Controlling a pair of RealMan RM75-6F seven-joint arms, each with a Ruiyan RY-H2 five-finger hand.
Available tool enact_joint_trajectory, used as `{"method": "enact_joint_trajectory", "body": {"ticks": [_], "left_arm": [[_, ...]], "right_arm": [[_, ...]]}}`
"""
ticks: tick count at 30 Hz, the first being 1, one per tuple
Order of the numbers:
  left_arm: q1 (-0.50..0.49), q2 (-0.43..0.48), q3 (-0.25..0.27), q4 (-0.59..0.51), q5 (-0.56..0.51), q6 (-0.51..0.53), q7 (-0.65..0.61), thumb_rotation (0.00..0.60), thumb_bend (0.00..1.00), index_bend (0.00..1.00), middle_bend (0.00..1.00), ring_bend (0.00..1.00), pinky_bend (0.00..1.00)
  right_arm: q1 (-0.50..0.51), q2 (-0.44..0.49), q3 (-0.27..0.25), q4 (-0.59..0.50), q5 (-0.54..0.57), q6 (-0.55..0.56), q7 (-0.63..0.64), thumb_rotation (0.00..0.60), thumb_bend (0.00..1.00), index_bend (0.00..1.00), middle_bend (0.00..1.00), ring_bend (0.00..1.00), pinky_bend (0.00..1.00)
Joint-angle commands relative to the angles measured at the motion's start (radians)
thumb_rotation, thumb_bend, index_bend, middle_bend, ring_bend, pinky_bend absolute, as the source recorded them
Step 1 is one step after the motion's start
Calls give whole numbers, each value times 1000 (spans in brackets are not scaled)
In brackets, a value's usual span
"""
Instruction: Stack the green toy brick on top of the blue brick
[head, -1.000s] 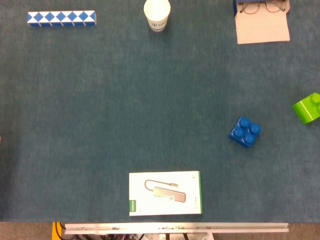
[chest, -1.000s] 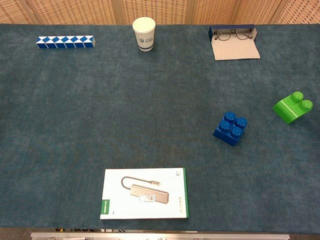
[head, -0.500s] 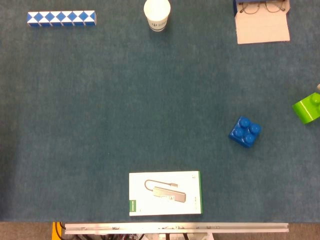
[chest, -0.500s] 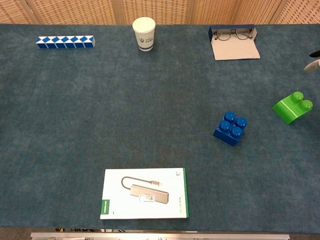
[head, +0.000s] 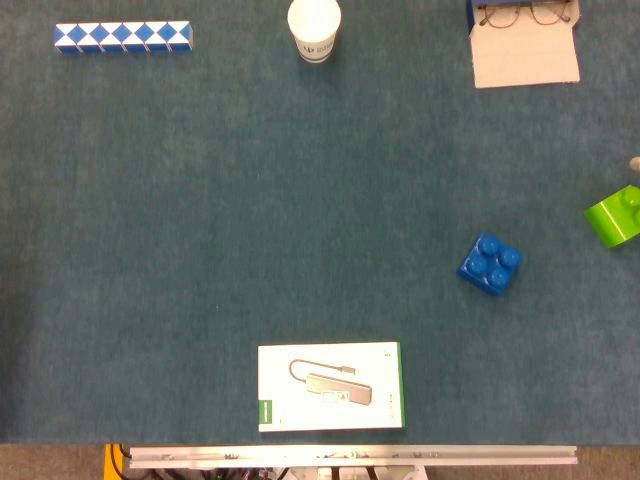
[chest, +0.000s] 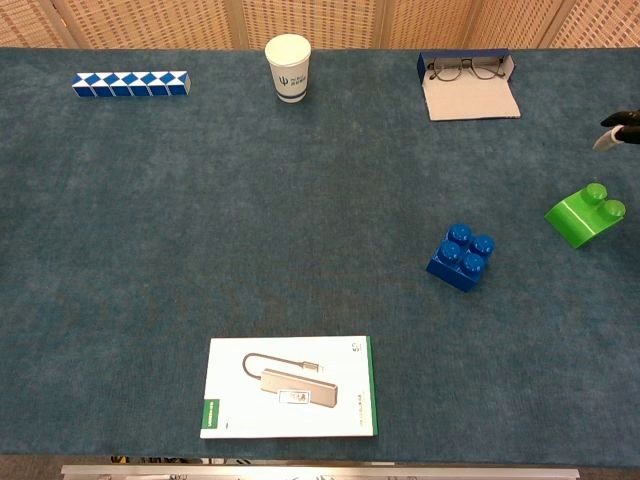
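A blue-and-white zigzag strip (chest: 130, 83) is seen lying flat at the far left of the surface (chest: 200, 220), which is covered in dark teal felt. A white paper cup (chest: 288, 67) with a blue logo is stood upright at the far edge, to the right of the strip and well apart from it. At the near edge, roughly in the middle, a white box (chest: 290, 387) printed with a cable adapter is laid flat, a green band running along its side.

Further right, at the far edge, a pair of glasses (chest: 467, 68) is seen resting in an opened case (chest: 472, 92) whose pale flap is folded out toward the near side. The blue brick (chest: 460, 256) is set on the surface right of centre, studs up, turned at an angle. The green brick (chest: 584, 215) is found to its right and slightly farther back, near the right edge, apart from the blue brick and not yet stacked on it; in the head view it is cut partly by the frame edge (head: 616, 214).

Only the fingertips of the right hand (chest: 622, 129) are shown, at the right edge just beyond the green brick and clear of it; whether that hand is spread or closed cannot be told. The left hand is shown in neither view.
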Motion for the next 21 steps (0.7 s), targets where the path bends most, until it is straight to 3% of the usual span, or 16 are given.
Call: {"method": "enact_joint_trajectory", "body": {"ticks": [1,21], "left_arm": [[0,0,1,0,1,0,1,600,76,441,363,262,328],[3,4,2,-9,3,0,-3,600,76,441,363,262,327]], "right_arm": [[19,-29,-8,26,32,-17,-24,600,56,177,29,0,109],[80,-136,-63,130,141,-52,-92,600,58,178,29,0,109]]}}
